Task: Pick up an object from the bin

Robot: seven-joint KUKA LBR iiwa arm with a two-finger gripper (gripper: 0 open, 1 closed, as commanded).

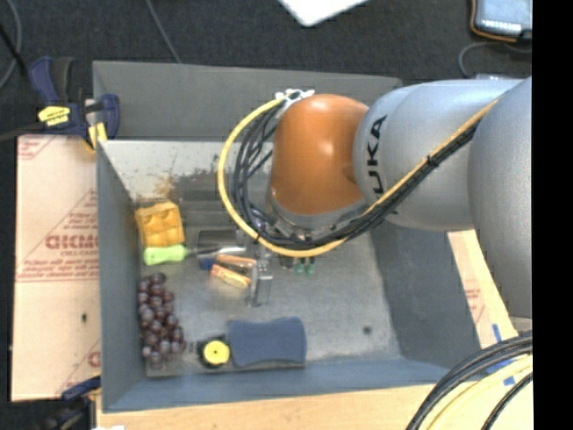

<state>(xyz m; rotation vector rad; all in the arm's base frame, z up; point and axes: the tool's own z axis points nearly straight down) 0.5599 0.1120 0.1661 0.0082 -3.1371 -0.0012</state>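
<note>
The arm (pixel 448 159) hides the bin's (pixel 358 312) upper right corner.

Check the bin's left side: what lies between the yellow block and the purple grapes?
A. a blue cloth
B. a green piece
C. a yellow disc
B: the green piece lies just below the yellow block and above the grapes in the camera view.
</note>
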